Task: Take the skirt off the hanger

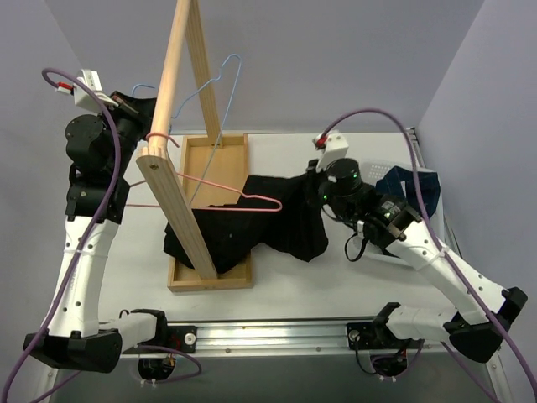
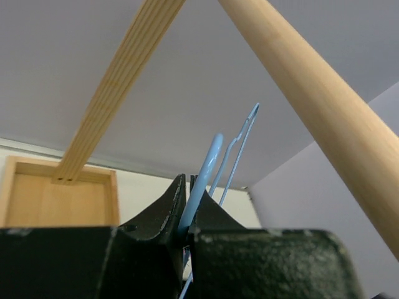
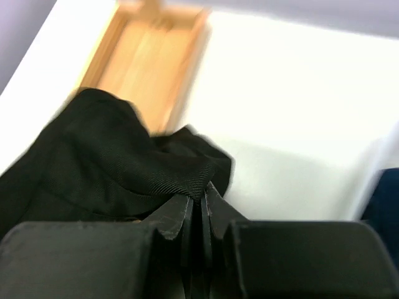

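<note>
The black skirt (image 1: 268,227) hangs crumpled above the table (image 1: 277,155). Its long axis runs roughly left to right in the top view. Its left part is over the wooden base tray (image 1: 210,285), and its right part hangs above the white tabletop, rising toward the right arm. The right gripper (image 1: 317,191) has that upper right edge. In the right wrist view its fingers (image 3: 177,218) are pinched together with a ridge of black ribbed fabric (image 3: 93,156) caught between them.

A pink wire hanger (image 1: 252,196) crosses above the skirt's left half, its narrow end pointing right toward the right gripper. Whether it touches the cloth cannot be told.

The left gripper (image 1: 134,105) is up beside the wooden rail (image 1: 172,67), which slants from the near post up and away. In the left wrist view its fingers (image 2: 162,212) are clamped on a blue wire hanger (image 2: 202,180), whose loop points upward past the rail.

At the far right, a white basket (image 1: 394,164) holds a dark blue garment (image 1: 415,189), just beside the right arm.
</note>
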{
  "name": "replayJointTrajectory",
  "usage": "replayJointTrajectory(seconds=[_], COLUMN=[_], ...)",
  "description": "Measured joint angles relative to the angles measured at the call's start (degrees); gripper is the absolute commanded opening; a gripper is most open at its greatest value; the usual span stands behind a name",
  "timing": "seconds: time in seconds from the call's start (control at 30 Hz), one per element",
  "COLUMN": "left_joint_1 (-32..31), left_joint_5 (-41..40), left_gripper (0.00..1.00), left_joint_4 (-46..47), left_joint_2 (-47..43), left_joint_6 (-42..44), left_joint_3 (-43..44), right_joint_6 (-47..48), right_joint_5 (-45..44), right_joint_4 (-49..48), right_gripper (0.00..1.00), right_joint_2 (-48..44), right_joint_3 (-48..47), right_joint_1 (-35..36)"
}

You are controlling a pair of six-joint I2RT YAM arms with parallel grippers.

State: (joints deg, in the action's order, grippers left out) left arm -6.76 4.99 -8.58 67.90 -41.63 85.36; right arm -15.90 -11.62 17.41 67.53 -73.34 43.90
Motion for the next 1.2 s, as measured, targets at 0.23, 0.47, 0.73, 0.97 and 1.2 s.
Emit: replayJointTrajectory(seconds=[0.23, 0.47, 0.73, 0.97, 1.2], left_joint_1=[0.0, 0.1, 0.1, 0.1, 0.1], left_joint_5=[-0.3, -0.4, 1.5, 2.6, 3.1], left_gripper=[0.02, 0.02, 0.02, 0.02, 0.02], left_joint_4=[-14.5, -20.6, -21.3, -21.3, -21.5], left_joint_2=[-2.4, -4.5, -6.2, -6.7, -7.5], left_joint_6=[11.9, 16.9, 17.3, 16.9, 16.8], left_joint_3=[2.8, 1.4, -1.8, -3.6, -4.6], right_joint_6=[8.1, 19.4, 37.1, 54.9, 66.5], right_joint_5=[-14.1, -28.0, -41.0, -47.1, -48.5], right_joint_4=[1.5, -1.7, -18.8, -35.5, -45.2], right_gripper=[0.00, 0.00, 0.00, 0.00, 0.00], right_joint_2=[5.5, 5.1, 0.1, 1.8, 5.2], right_joint_3=[-20.4, -28.7, -29.1, -33.4, -36.8], right_joint_1=[-9.5, -9.4, -9.4, -9.4, -9.4])
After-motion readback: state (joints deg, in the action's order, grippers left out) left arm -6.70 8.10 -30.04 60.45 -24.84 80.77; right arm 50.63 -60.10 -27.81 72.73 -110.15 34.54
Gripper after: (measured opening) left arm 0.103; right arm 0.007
